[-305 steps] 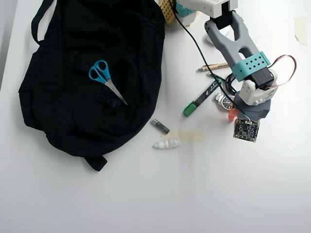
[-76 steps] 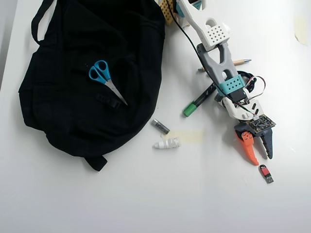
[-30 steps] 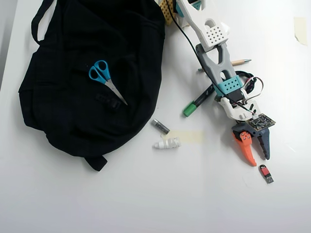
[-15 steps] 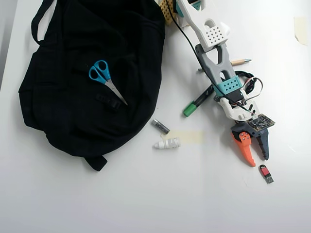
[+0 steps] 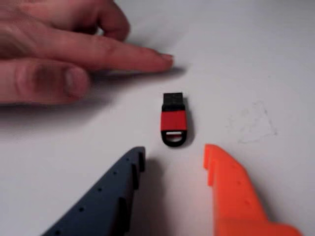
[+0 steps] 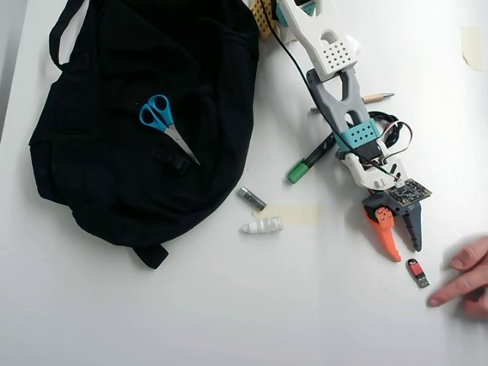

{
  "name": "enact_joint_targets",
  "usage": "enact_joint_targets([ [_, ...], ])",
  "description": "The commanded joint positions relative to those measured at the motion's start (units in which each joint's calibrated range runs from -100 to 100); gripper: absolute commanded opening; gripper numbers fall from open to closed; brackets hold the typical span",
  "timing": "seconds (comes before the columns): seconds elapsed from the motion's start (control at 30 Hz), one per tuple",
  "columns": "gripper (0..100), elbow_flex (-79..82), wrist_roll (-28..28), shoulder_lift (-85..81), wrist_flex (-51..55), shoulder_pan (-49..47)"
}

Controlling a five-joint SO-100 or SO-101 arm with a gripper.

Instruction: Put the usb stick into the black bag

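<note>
The usb stick (image 5: 173, 126) (image 6: 416, 272) is a tiny red piece with a black end, lying flat on the white table. My gripper (image 5: 172, 155) (image 6: 406, 254) stands open just short of it, with the dark grey finger and the orange finger (image 6: 387, 235) apart and nothing between them. A person's hand (image 5: 64, 54) (image 6: 471, 273) rests on the table right beside the stick, one fingertip close to its black end. The black bag (image 6: 145, 114) lies at the far left of the overhead view, with blue-handled scissors (image 6: 164, 123) on top of it.
A green-capped marker (image 6: 314, 158) and a pencil (image 6: 366, 99) lie beside the arm. A dark grey cylindrical stick (image 6: 250, 198), a white ribbed piece (image 6: 261, 226) and a strip of tape (image 6: 297, 214) sit between the bag and the gripper.
A person's hand has come in from the right edge and now rests next to the usb stick. The gripper has held its place, open, near the stick.
</note>
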Motion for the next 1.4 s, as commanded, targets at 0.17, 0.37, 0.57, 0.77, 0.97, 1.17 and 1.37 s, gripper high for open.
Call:
enact_joint_targets([
  [0.17,16,0.7,0.4,0.2,0.3,0.2],
  [0.37,16,0.8,0.4,0.3,0.3,0.2],
  [0.57,16,1.6,0.4,0.3,0.3,0.2],
  [0.77,16,1.6,0.4,0.3,0.3,0.2],
  [0.97,15,1.8,0.0,0.3,0.3,0.2],
  [1.17,3,1.8,0.0,0.3,0.3,0.2],
  [1.37,2,1.8,0.0,0.4,0.3,0.1],
])
